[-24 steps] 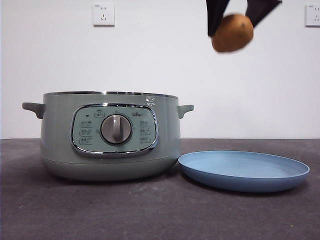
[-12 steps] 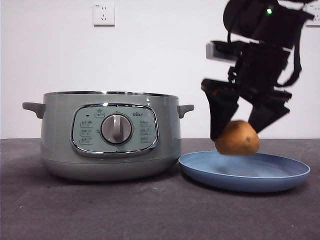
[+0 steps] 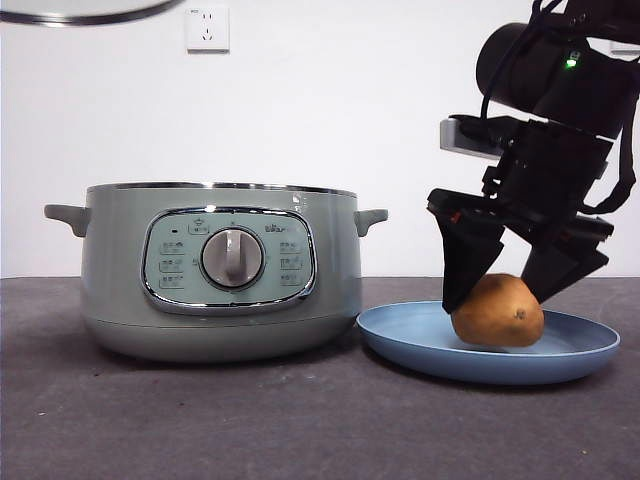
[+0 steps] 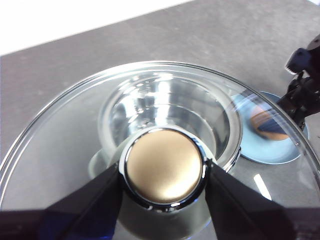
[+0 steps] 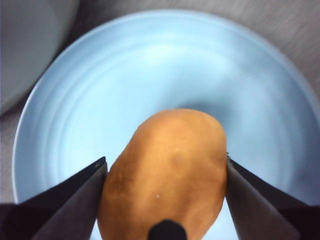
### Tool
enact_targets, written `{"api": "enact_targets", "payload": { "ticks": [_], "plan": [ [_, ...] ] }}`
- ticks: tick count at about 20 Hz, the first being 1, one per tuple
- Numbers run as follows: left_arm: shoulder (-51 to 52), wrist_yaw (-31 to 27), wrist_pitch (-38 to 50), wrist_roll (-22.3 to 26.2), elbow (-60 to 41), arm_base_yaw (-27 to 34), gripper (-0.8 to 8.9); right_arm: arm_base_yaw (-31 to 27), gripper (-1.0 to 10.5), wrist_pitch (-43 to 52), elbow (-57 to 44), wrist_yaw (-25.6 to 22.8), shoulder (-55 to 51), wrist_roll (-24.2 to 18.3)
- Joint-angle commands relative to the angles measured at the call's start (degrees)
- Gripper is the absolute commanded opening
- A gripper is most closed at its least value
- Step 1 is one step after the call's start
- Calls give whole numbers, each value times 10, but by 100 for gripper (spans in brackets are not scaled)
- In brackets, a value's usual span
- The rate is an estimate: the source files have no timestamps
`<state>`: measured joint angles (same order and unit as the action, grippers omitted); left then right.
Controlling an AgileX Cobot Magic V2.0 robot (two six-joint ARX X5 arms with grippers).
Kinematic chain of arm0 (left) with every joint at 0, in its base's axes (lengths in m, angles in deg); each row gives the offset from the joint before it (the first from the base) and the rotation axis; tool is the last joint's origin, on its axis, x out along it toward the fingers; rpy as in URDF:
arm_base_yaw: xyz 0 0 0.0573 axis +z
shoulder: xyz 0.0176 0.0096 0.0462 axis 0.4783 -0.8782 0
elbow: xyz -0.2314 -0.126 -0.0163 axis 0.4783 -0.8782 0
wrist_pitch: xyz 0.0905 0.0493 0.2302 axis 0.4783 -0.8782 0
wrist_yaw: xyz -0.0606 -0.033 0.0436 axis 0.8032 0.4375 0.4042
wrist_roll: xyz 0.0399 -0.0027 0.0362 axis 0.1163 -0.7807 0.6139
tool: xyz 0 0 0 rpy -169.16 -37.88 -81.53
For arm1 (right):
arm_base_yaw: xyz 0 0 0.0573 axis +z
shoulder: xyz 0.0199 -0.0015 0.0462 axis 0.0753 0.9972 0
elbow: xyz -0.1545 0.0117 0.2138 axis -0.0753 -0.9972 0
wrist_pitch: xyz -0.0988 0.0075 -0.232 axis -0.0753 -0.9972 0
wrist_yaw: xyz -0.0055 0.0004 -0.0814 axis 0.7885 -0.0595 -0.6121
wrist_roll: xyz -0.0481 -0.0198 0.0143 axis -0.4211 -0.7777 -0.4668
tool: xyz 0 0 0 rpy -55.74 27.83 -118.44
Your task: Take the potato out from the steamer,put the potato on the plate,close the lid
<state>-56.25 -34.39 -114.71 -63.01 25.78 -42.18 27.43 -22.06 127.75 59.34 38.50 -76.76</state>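
On the plate (image 3: 565, 362), just beside the steamer (image 3: 215, 270), sits the potato (image 3: 498, 311), orange-brown, a small dark spot on its skin. Right gripper (image 3: 512, 290) has carried it down from above; its two black jaws flank the potato on either side. Right wrist view: jaw tips right at the potato's (image 5: 167, 175) flanks, one touching, the other with perhaps a sliver of gap, so I cannot tell whether the grip is firm or has eased off. Blue plate (image 5: 150, 80) fills that view beneath the potato.

Steamer stands open on the dark table (image 3: 200, 420), chrome rim bare, dial facing front.

Lid (image 3: 85, 10) hangs high above the steamer, only its chrome edge showing at the front view's top corner. Left wrist view: left gripper (image 4: 164, 175) is closed on the lid's knob (image 4: 164, 166), one jaw against each side. Through the glass lid (image 4: 60, 140) the steamer's shiny bowl (image 4: 165, 107) shows directly below, with plate (image 4: 280, 152) and potato (image 4: 267, 122) off beside it.
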Motion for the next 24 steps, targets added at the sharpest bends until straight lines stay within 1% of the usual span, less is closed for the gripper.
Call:
{"api": "enact_targets", "payload": {
  "ticks": [1,3,5,7,8,13,14,15,17,18,21,24],
  "plan": [
    [-14,6,46,5,12,1,-8,-2,187,-7,-5,3,19,13],
    [-33,8,61,7,12,1,-8,-2,373,-7,-5,4,23,15],
    [-49,29,80,7,12,1,-8,-2,501,2,-5,3,22,16],
    [-66,36,100,7,12,0,-8,-2,589,11,-4,3,21,18],
    [-76,36,110,8,12,0,-8,-2,606,14,-4,3,18,18],
    [-135,38,169,14,12,-18,-8,-3,604,14,8,-1,-34,18],
    [-148,40,178,22,12,-23,-8,-3,604,14,8,-3,-55,18],
    [-163,41,189,23,12,-30,-8,-3,603,14,8,-16,-78,19],
    [-194,41,214,23,12,-45,-8,-3,603,5,8,-46,-130,38],
    [-210,41,227,23,12,-50,-8,-3,603,-1,8,-53,-160,46],
    [-252,41,258,27,12,-63,-9,-3,602,-16,8,-59,-239,51],
    [-290,26,275,36,12,-71,-8,-3,599,-17,8,-59,-314,51]
  ]
}}
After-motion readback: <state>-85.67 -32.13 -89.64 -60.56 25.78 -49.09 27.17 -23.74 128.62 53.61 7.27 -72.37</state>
